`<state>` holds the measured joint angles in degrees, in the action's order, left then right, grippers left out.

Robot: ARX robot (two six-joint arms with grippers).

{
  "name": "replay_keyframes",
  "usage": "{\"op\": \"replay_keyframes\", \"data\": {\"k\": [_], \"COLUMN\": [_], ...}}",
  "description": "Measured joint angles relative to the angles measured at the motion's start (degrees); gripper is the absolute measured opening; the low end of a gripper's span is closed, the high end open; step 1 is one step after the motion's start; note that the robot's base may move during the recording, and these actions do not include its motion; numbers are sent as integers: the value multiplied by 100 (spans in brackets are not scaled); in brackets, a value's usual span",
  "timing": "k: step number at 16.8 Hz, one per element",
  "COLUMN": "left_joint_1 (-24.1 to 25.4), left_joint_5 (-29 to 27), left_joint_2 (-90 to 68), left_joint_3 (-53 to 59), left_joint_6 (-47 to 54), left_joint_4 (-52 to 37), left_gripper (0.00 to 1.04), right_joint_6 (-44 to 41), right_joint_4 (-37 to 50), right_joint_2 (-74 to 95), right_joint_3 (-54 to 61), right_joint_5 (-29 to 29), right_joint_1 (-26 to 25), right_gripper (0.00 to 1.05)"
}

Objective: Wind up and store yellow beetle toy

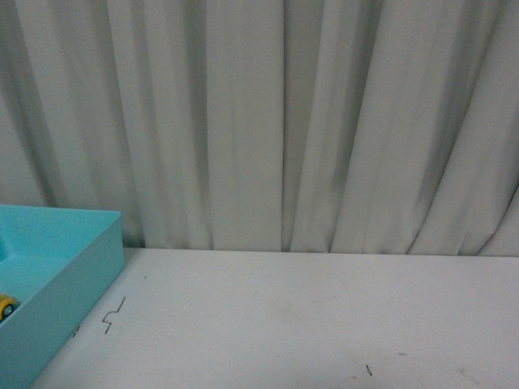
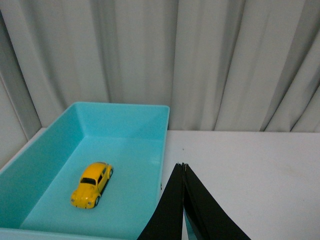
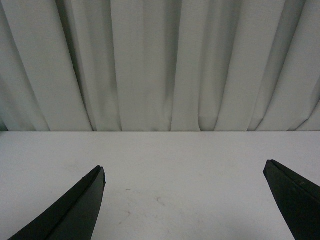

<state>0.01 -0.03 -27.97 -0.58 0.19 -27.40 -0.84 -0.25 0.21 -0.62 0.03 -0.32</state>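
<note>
I see the yellow beetle toy (image 2: 92, 184) resting on its wheels on the floor of the turquoise bin (image 2: 55, 135), at the left edge of the white counter (image 1: 308, 316). My left hand (image 2: 183, 167) is clenched, fingertips meeting, empty, just beside the bin's wall. My right hand (image 3: 184, 172) is spread wide, empty. No lettering is legible anywhere.

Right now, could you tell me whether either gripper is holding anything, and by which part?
Nothing is held. The left gripper is shut on nothing, the right gripper is open, and the yellow beetle toy sits free in the turquoise bin.
</note>
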Motion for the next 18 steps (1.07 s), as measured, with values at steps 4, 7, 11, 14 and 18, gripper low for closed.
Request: {"op": "replay_keyframes", "data": {"k": [4, 7, 11, 14, 18], "left_joint_1": [2, 2, 2, 2, 0], "left_joint_5": [0, 0, 0, 0, 2], "left_joint_2": [660, 1060, 1416, 1644, 2771], "left_joint_3": [2, 2, 2, 2, -2], "left_joint_6": [0, 0, 0, 0, 0], "left_joint_4": [640, 988, 1357, 1593, 2736], "left_gripper": [2, 2, 2, 2, 2], "right_joint_6": [2, 2, 2, 2, 2], "right_joint_4": [0, 2, 2, 0, -2], "right_joint_2": [-2, 0, 0, 0, 0], "right_joint_3": [0, 0, 0, 0, 0], "right_joint_5": [-2, -2, -2, -2, 0], "right_joint_1": [0, 0, 0, 0, 0], "right_gripper": [98, 98, 98, 98, 98]}}
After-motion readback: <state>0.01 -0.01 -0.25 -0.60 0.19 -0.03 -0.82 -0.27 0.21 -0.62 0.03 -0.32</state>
